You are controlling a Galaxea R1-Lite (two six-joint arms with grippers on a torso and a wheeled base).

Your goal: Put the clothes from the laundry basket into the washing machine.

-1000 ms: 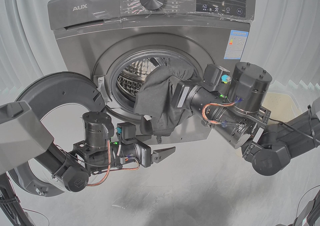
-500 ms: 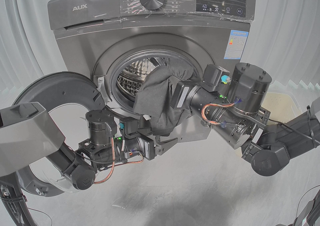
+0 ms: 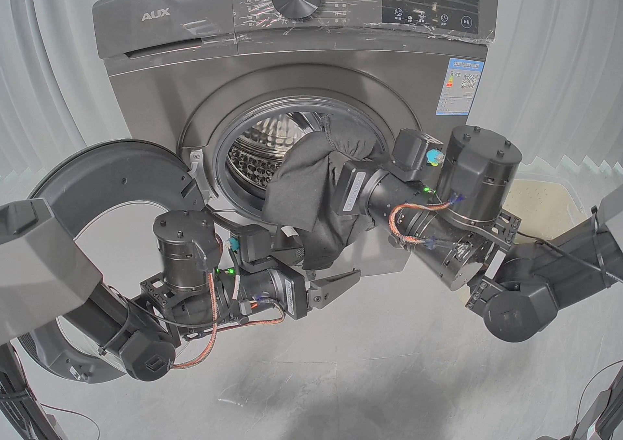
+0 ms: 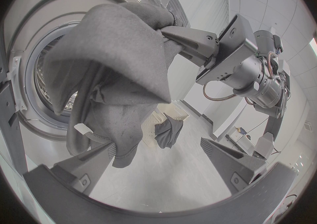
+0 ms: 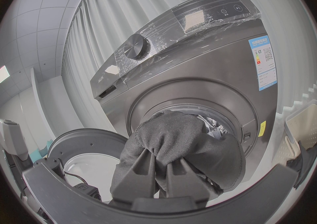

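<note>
A dark grey garment [image 3: 298,181] hangs in front of the open drum [image 3: 256,149] of the grey washing machine [image 3: 195,84]. My right gripper [image 5: 160,159] is shut on its upper fold, level with the drum's mouth. The cloth drapes down over the door ring, outside the drum. My left gripper [image 4: 158,142] is open just under the garment's [image 4: 115,52] lower hem, which hangs beside one finger [image 4: 95,158]. The cream laundry basket [image 4: 175,110] sits on the floor to the machine's right with another dark piece of clothing [image 4: 168,132] over its rim.
The round machine door [image 3: 110,175] stands swung open to the left, just behind my left arm. The basket [image 3: 548,201] lies behind my right arm. White curtains close off the back. Bare grey floor lies in front of the machine.
My left gripper has risen and moved right, closer under the garment's hem. The right gripper with the garment has stayed nearly in place.
</note>
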